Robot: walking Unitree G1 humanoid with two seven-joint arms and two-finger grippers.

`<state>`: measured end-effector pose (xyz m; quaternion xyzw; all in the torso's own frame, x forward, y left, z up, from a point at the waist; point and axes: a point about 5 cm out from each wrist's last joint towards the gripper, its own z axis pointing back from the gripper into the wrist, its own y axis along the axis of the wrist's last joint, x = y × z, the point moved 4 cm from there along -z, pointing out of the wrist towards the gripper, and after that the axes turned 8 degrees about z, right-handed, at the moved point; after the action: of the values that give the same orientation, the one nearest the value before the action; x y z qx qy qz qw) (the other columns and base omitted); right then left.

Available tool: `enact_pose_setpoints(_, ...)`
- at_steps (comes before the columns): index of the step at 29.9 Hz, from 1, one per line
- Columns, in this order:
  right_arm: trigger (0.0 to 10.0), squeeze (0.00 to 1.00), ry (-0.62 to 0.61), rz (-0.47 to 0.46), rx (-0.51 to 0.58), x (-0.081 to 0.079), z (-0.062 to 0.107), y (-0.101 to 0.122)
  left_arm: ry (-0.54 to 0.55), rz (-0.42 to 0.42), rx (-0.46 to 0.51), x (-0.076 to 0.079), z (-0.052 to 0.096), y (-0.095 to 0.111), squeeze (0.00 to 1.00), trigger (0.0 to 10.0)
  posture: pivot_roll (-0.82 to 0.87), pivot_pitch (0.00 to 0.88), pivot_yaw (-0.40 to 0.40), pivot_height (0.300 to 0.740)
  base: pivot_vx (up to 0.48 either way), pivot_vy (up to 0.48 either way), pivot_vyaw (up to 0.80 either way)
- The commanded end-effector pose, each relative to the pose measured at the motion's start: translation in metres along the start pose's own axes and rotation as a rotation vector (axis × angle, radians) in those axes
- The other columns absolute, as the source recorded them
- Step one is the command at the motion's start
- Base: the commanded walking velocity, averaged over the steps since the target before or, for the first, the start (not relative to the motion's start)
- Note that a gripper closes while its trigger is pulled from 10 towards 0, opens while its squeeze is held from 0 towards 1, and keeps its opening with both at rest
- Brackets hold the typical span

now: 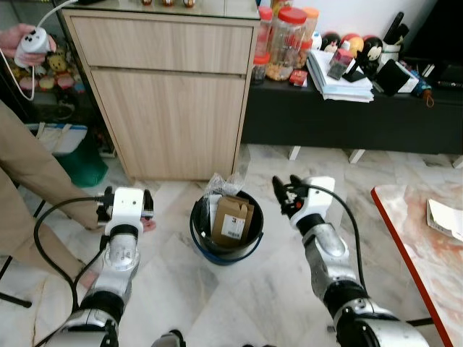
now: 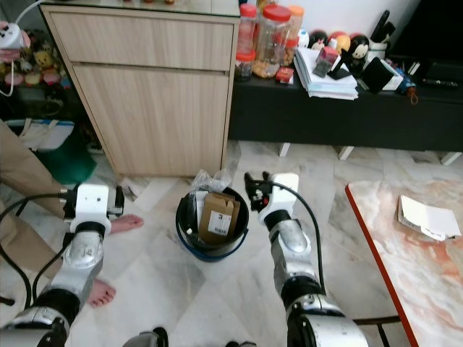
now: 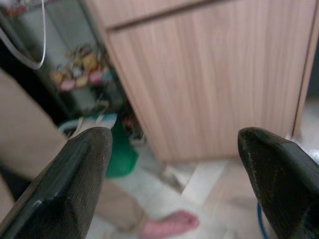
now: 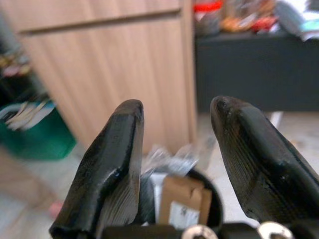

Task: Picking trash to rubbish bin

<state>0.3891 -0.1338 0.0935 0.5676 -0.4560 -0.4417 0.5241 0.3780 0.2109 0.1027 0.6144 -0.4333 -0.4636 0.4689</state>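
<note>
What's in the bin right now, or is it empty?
Not empty. The bin stands upright on the floor with a brown cardboard box inside and crumpled clear plastic poking above its rim.

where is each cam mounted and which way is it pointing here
Left eye view: on the head, looking forward and down at the bin on the floor; both silver arms show, left gripper and right gripper.
Right eye view: the same scene from the other eye.
Left wrist view: along the open left fingers toward the wooden cabinet and a person's foot.
Right wrist view: along the open right fingers, over the bin.
Shared: bin and cabinet.
</note>
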Motion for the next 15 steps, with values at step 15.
enact_pose_setpoints(15,10.0,0.00,-0.148,0.021,0.055,0.027,-0.001,0.015,-0.022,0.002,0.025,0.014,0.003,0.003,0.00,10.0,0.09,0.024,-0.086,0.740,0.000,0.000,0.00)
